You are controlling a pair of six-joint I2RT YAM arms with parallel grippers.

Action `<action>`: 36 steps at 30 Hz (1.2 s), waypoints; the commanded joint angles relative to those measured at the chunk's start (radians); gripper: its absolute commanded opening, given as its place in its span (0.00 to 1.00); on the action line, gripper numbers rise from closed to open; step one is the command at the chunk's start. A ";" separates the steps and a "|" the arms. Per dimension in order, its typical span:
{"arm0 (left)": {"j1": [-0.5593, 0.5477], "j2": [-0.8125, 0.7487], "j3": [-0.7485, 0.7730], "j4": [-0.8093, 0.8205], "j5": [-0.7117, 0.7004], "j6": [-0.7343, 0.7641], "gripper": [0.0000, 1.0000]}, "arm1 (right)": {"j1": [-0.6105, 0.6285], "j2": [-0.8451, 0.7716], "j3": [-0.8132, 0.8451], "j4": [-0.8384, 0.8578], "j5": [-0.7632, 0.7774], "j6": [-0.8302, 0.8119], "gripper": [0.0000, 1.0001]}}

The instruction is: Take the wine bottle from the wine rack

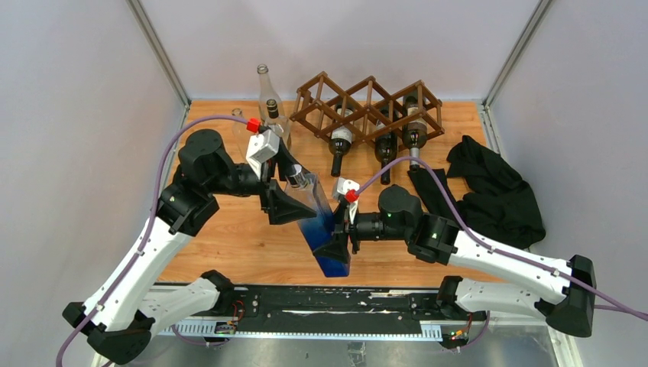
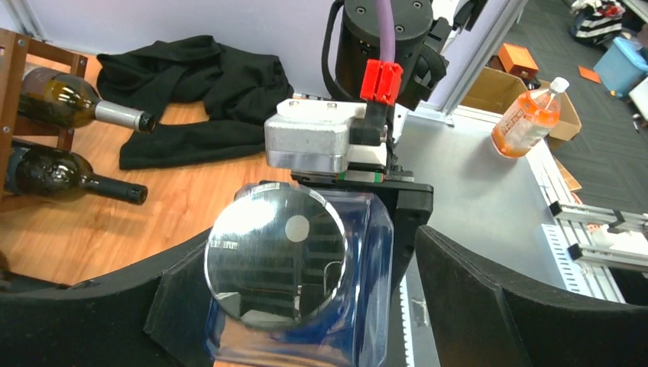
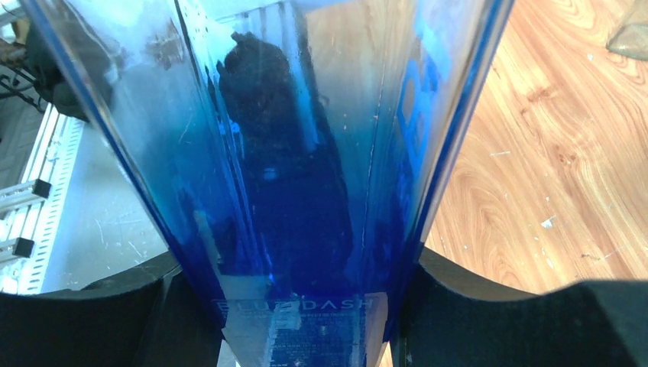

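Observation:
A clear-to-blue square bottle [image 1: 321, 222] with a round silver cap is held tilted over the table's near middle, away from the dark brown lattice wine rack [image 1: 367, 107] at the back. My right gripper [image 1: 336, 248] is shut on its blue lower body [image 3: 306, 191], with a finger on each side, as the right wrist view [image 3: 306, 313] shows. My left gripper [image 1: 299, 200] is open around the capped top [image 2: 275, 256]. In the left wrist view [image 2: 306, 306] a gap separates its right finger from the glass. The rack's edge [image 2: 15, 53] shows there too.
Three dark wine bottles [image 1: 384, 145] lie in the rack, necks toward me; all three show in the left wrist view [image 2: 69, 99]. A tall clear bottle [image 1: 267, 99] stands left of the rack. A black cloth [image 1: 497, 191] lies at the right. A metal rail runs along the near edge.

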 commanded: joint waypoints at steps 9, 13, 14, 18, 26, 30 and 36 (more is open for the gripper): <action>-0.002 0.055 0.071 -0.294 0.043 0.315 0.55 | 0.022 0.013 0.052 0.126 0.098 -0.019 0.00; -0.002 0.073 0.080 -0.403 0.057 0.376 0.76 | 0.022 0.031 0.049 0.185 0.126 -0.010 0.00; -0.002 0.069 0.073 -0.406 0.059 0.381 0.79 | 0.022 0.036 0.049 0.197 0.127 -0.009 0.00; -0.002 0.046 0.056 -0.409 0.047 0.410 0.88 | 0.022 0.055 0.055 0.220 0.124 0.002 0.00; -0.001 0.041 0.027 -0.455 0.007 0.493 0.76 | 0.022 0.057 0.067 0.215 0.133 -0.002 0.00; -0.002 0.061 0.027 -0.474 -0.096 0.564 0.22 | 0.022 0.061 0.074 0.195 0.153 0.000 0.09; 0.080 0.094 0.066 -0.441 -0.169 0.621 0.00 | 0.022 0.019 0.029 0.136 0.272 0.014 0.88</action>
